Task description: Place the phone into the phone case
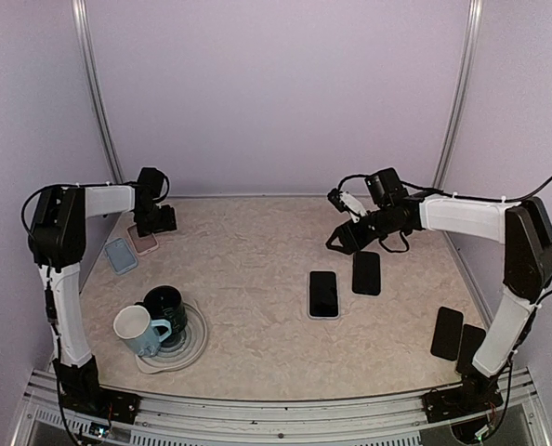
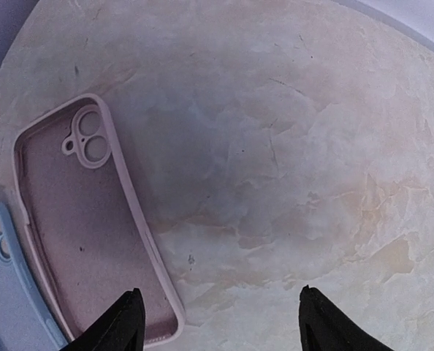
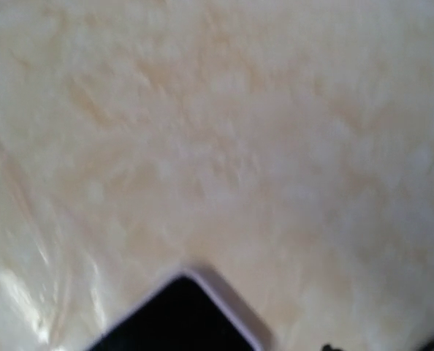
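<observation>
Pink, the phone case (image 2: pixel 78 227) lies open-side up, beside rather than between the released jaws of the left gripper (image 2: pixel 221 292), its long axis running away from them. Well right of the case lies a black phone (image 1: pixel 366 272), nearest the right gripper (image 1: pixel 343 240), whose jaws I can't quite read.

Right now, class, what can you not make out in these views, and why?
Right wrist view: blurred; the black phone with a pale rim is cut off by the bottom edge.
Left wrist view: the light blue silicone phone case is cut off by the left edge.
Top view: a black rectangular phone is partly hidden behind the right arm.
</observation>
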Controlling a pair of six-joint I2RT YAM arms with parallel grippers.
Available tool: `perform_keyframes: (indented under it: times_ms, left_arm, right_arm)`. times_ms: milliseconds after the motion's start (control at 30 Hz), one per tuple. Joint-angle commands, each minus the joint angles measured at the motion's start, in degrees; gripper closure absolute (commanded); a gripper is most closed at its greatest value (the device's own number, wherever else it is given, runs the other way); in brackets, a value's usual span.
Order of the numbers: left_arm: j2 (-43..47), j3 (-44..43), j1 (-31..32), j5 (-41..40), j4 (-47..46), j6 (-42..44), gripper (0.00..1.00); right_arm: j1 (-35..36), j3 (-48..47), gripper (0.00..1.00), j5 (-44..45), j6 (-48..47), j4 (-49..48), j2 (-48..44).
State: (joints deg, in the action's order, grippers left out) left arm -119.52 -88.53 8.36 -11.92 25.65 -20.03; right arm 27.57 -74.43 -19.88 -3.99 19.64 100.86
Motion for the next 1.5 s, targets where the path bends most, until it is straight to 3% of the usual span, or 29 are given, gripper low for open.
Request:
perform_keyframes:
  times_ms: [0,300,567,700,867,1000,1167,1233,1333,1467]
  left_arm:
    - [-4.96,-2.89,-2.88,6.40,1.26,-0.44,0.32]
    - [-6.22,0.33,-3.44,7.31,-1.21,-0.90,0.39]
    - [-4.67,7.32,-3.28,11.35,-4.89,-0.65,1.00]
    - [0.37,12.07,-1.50,14.52,-10.26,-1.02,1.00]
    - [8.00,13.45,5.50,12.68,-10.53,-1.40,1.00]
    - [15.40,14.36,14.51,11.02,-10.97,-3.25,1.00]
    - [22.84,14.07,27.48,6.53,-8.95,-4.36,1.00]
    - [23.73,13.95,31.42,6.39,-7.19,-6.12,1.00]
    - [24.05,15.59,36.88,6.91,-5.68,-11.02,1.00]
    - [23.74,18.98,44.51,7.10,-6.77,-14.90,1.00]
  right_arm:
    - [0.57,3.18,0.40,2.46,0.85,0.16,-2.88]
    - [0.55,4.32,0.40,1.65,0.53,0.37,-4.27]
    - [0.56,4.52,0.41,2.15,0.91,0.48,-4.71]
    - [0.55,4.41,0.41,3.16,1.22,1.08,-6.19]
    - [0.56,5.55,0.39,4.63,2.99,0.69,-10.86]
    - [0.30,8.58,0.29,5.86,5.24,-0.85,-15.90]
    - [-1.11,13.65,0.20,14.72,10.24,-0.39,-21.69]
    - [-1.88,15.38,0.18,17.25,13.14,1.43,-23.14]
    - [-3.00,17.12,0.02,22.71,20.24,6.03,-23.95]
    - [-6.36,19.51,0.01,30.70,29.99,13.63,-24.37]
